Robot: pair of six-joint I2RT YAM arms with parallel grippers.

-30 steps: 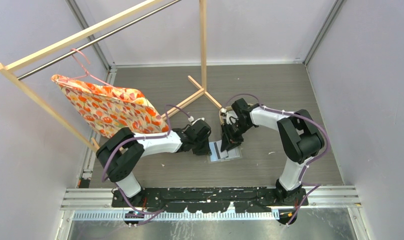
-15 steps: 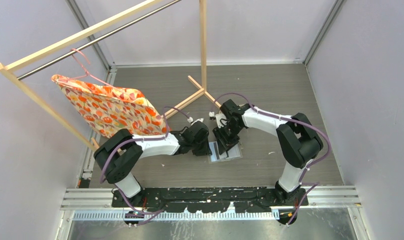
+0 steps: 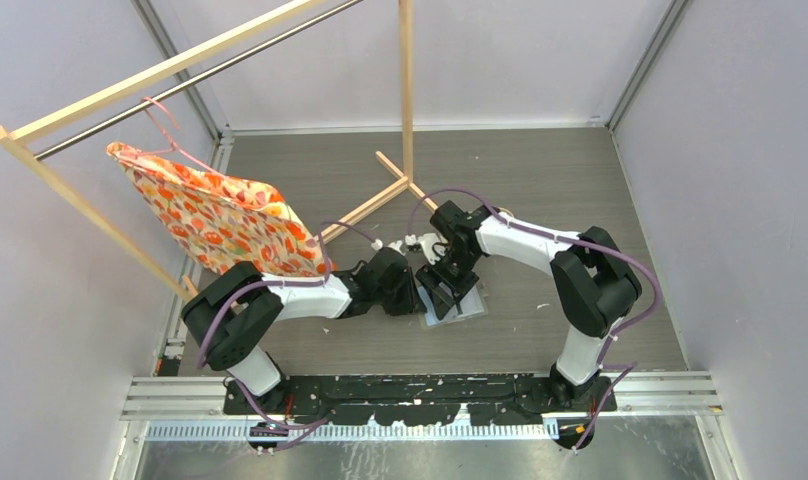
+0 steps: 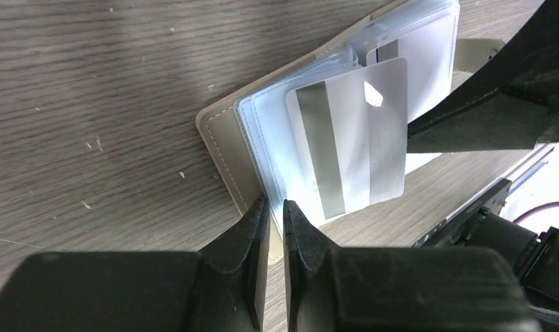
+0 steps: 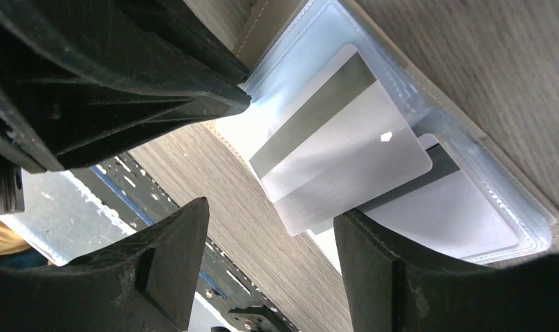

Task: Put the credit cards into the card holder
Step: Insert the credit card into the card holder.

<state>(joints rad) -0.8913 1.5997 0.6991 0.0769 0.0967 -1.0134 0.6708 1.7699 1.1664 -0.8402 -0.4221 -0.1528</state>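
Observation:
The card holder [image 3: 460,306] lies open on the table, its beige cover [image 4: 221,138] lined with clear sleeves. My left gripper [image 4: 275,207] is shut on the near edge of a sleeve and cover. A silvery credit card [image 4: 349,152] with a grey stripe lies slanted across the sleeves, partly over the table. Another pale credit card [image 5: 463,207] sits in the far sleeve. My right gripper [image 5: 273,211] stands open, its fingers on either side of the silvery card's [image 5: 339,138] corner and off it. From above, the two grippers [image 3: 412,290] [image 3: 438,285] meet over the holder.
A wooden clothes rack with a metal rail [image 3: 190,75] spans the back left. Its foot [image 3: 395,185] lies just behind the grippers. An orange patterned cloth [image 3: 215,215] hangs on a pink hanger above the left arm. Grey walls enclose the table.
My right gripper opened over the holder, letting go of the silvery card. The left gripper kept its pinch. The hanging cloth swung slightly.

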